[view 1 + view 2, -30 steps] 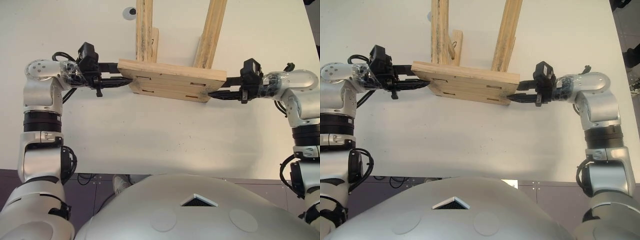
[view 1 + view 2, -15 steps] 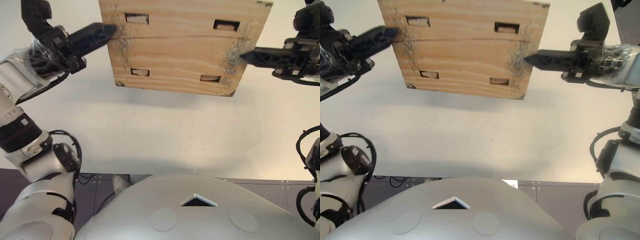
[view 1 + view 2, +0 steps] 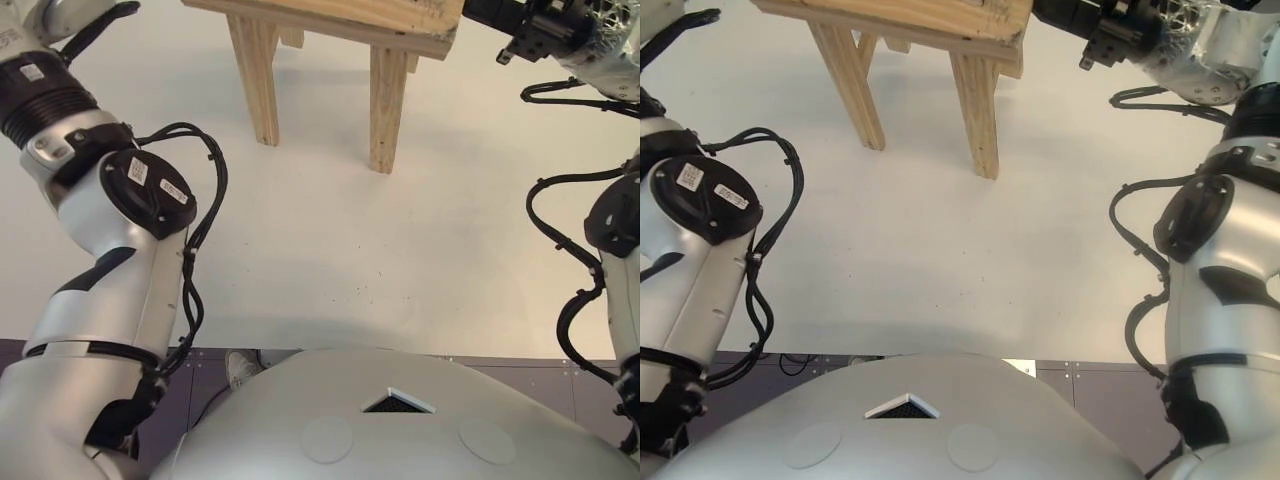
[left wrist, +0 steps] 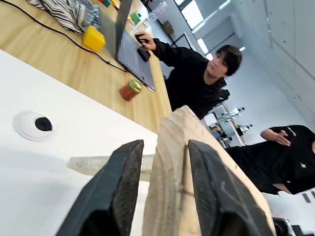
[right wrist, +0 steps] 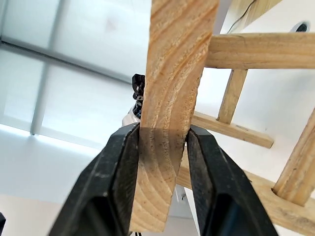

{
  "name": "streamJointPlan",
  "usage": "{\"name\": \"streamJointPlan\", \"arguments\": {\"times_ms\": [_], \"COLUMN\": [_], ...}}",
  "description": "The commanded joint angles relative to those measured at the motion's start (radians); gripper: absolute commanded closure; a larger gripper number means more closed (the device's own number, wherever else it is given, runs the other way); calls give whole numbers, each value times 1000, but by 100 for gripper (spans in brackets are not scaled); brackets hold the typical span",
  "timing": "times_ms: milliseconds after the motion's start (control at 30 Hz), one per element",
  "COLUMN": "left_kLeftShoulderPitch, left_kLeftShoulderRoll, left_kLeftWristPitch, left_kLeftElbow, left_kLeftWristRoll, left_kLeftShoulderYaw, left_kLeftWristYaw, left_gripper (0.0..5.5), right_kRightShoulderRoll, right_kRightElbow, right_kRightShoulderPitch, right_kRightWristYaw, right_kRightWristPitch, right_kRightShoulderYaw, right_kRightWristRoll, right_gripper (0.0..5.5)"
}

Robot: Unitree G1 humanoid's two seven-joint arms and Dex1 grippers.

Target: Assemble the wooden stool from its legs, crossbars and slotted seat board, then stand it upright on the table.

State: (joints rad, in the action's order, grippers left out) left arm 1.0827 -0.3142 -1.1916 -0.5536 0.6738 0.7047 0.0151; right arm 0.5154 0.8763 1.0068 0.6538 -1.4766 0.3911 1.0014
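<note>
As jaws grip seat (image 5: 167, 98), stool (image 3: 385, 100) upright.

Your seat board (image 3: 330, 20) is cut off by the head views' upper edge; rear legs (image 3: 292, 38) sit mostly hidden behind front legs (image 3: 386, 110).

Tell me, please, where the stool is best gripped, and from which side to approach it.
I would grip the seat board at its two ends, coming in from left and right. It is a thin flat slab that a gripper can span, and its ends overhang the legs, so nothing blocks them. The left gripper and right gripper clamp it so.
</note>
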Motion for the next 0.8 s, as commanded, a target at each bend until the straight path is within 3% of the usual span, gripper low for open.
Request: {"name": "streamJointPlan", "arguments": {"times_ms": [33, 200, 300, 367, 467, 567, 667, 800], "left_kLeftShoulderPitch": [-39, -71, -191, -339, -556, -826, -965, -1045], "left_kLeftShoulderRoll": [-3, -22, -11, 18, 58, 120, 180, 256], "left_kLeftWristPitch": [152, 461, 691, 776, 848, 912, 962, 1029], "left_kLeftElbow": [-152, -108, 83, 251, 401, 504, 546, 598], "left_kLeftWristRoll": [-61, -56, -77, -100, -184, -312, -370, -431], "left_kLeftShoulderYaw": [-66, -45, -44, -69, -129, -227, -306, -434], "left_kLeftWristYaw": [69, 157, 202, 222, 185, 160, 148, 138], "left_gripper": [324, 248, 248, 278, 330, 388, 441, 516], "right_kRightShoulderRoll": [-55, -55, -90, -167, -301, -445, -524, -560], "right_kRightElbow": [34, 2, -212, -453, -763, -955, -1018, -1014], "right_kRightShoulderPitch": [-25, -103, -236, -384, -576, -797, -931, -962], "right_kRightWristYaw": [-52, -70, -89, -118, -211, -437, -576, -655], "right_kRightWristPitch": [68, 150, 274, 414, 652, 966, 1171, 1271], "right_kRightShoulderYaw": [-7, 54, 150, 164, 142, -58, -251, -281], "right_kRightWristRoll": [-91, -106, -62, -78, -163, -504, -763, -847], "right_gripper": [342, 255, 255, 251, 308, 370, 430, 512]}}
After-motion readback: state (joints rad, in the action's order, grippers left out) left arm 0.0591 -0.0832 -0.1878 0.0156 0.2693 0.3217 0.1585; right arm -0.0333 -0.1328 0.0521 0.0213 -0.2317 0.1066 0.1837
